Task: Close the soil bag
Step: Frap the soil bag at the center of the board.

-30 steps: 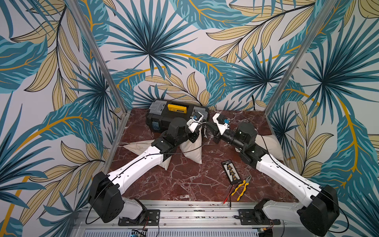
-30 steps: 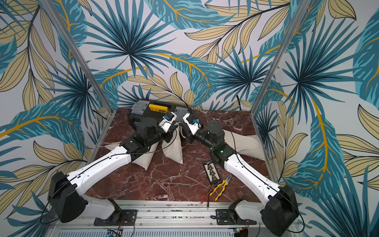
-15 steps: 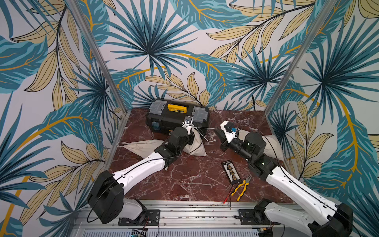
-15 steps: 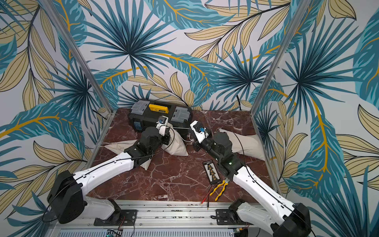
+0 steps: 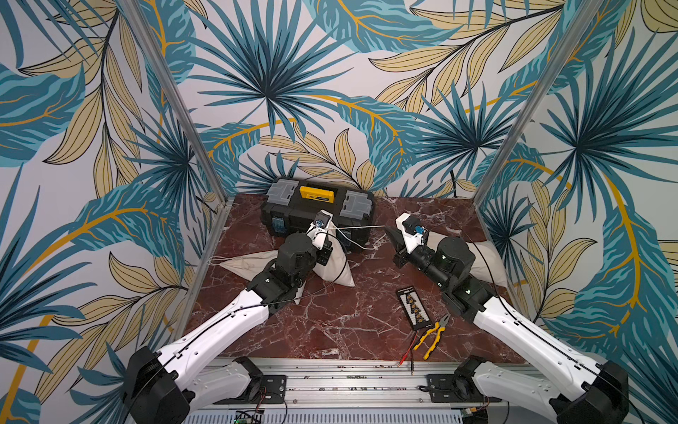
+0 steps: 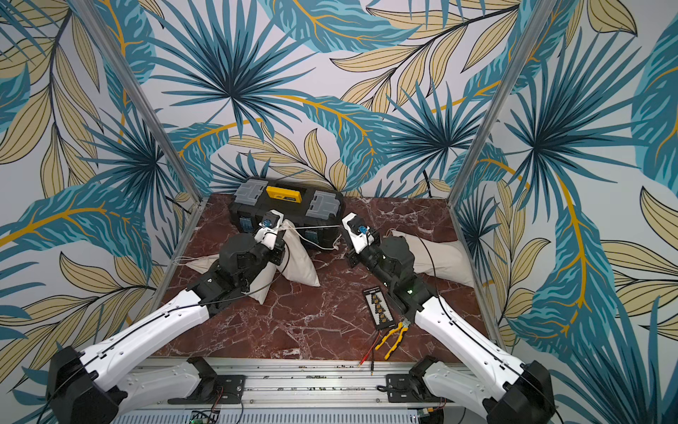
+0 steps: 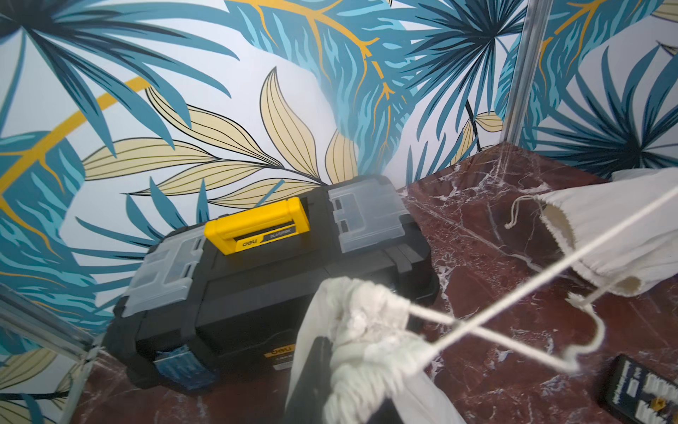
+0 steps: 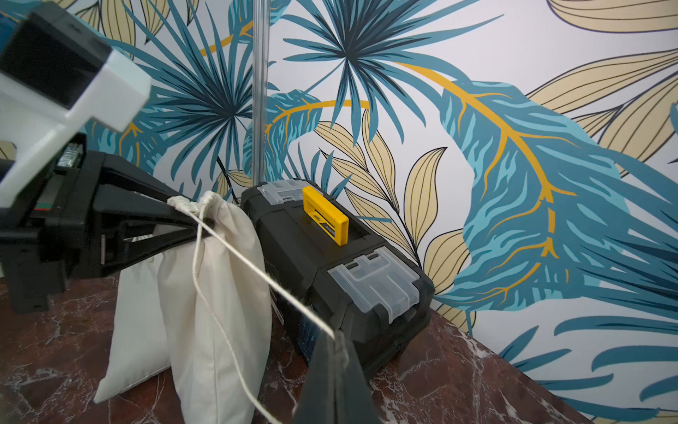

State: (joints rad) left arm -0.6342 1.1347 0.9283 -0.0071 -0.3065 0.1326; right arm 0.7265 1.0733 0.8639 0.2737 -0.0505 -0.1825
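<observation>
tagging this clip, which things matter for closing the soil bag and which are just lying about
In the job: soil bag, drawstring, left gripper on the neck, right gripper on the drawstring.
Lying about: toolbox, other cloth bags, parts card, pliers.

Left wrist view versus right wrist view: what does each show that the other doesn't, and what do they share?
Left wrist only: an open bag lying on its side and a parts card.
Right wrist only: the left gripper seen whole, clamped on the bag neck; the bag's full body; the right gripper shut on the cord; another bag beside it.
Both: the toolbox, the taut cord, the cinched neck.
</observation>
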